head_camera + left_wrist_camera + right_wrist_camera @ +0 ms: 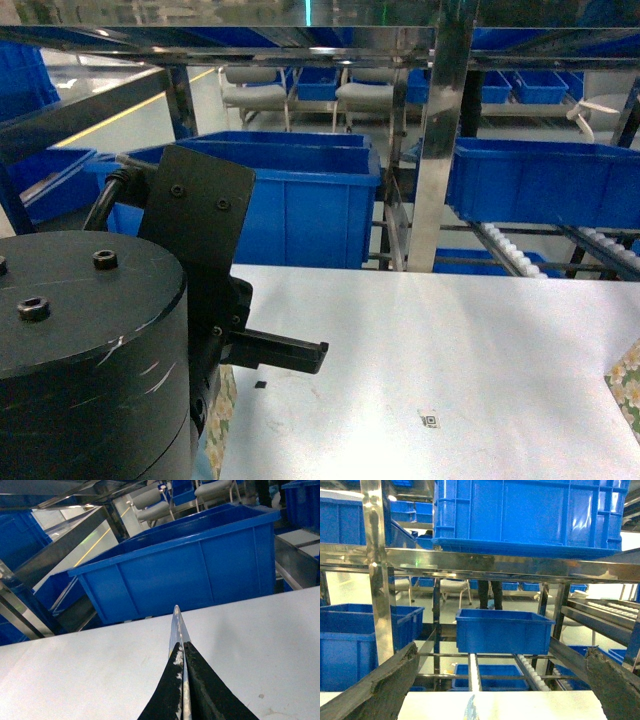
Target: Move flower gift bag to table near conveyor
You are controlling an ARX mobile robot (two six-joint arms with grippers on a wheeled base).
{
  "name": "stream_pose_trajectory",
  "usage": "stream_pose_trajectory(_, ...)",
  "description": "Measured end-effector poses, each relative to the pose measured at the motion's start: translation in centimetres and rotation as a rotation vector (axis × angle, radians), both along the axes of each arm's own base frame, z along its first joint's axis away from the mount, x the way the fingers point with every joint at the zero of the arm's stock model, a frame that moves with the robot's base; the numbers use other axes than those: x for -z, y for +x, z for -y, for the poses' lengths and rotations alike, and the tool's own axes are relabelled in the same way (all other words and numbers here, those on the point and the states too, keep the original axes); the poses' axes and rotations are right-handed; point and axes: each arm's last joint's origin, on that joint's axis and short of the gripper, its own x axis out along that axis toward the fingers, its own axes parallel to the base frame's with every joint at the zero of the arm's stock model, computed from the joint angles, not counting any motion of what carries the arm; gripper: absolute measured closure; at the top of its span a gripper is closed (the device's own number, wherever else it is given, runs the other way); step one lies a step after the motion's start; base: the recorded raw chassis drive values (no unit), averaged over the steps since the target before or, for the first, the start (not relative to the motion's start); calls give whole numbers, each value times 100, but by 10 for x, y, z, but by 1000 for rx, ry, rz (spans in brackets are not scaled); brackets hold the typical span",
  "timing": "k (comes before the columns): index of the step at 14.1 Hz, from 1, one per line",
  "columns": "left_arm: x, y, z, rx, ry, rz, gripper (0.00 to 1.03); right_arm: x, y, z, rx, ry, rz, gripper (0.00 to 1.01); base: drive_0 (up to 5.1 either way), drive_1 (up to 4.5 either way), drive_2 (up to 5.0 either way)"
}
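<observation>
My left gripper reaches over the left side of the white table. In the left wrist view this gripper is shut on a thin pale edge of the flower gift bag. A daisy-printed part of the bag hangs below the arm. My right gripper is open and holds nothing; it faces the conveyor, and a bluish paper tip pokes up below it. The conveyor's white rollers run behind the table's far right edge. The right gripper is out of the head view.
A large blue bin stands just beyond the table's far edge, left of a steel post. More blue bins sit on the rack. Another daisy-printed piece shows at the table's right edge. A small black code mark lies on the tabletop.
</observation>
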Motion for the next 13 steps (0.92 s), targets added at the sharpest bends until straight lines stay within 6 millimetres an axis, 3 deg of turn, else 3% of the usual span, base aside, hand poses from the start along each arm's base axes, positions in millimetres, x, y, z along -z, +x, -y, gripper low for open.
stream_pose_trajectory(5,-10,38,21,-12,-79,85,101,0,0,0,0,0,0,3,0,0,0)
stream_pose_trajectory(7,-3,47,27,-11,-84,87,101,0,0,0,0,0,0,3,0,0,0)
stream_pose_trajectory(10,19,49,32,-20,-73,47,101,0,0,0,0,0,0,3,0,0,0)
stream_pose_trajectory(13,22,43,40,-20,-101,52,101,0,0,0,0,0,0,3,0,0,0)
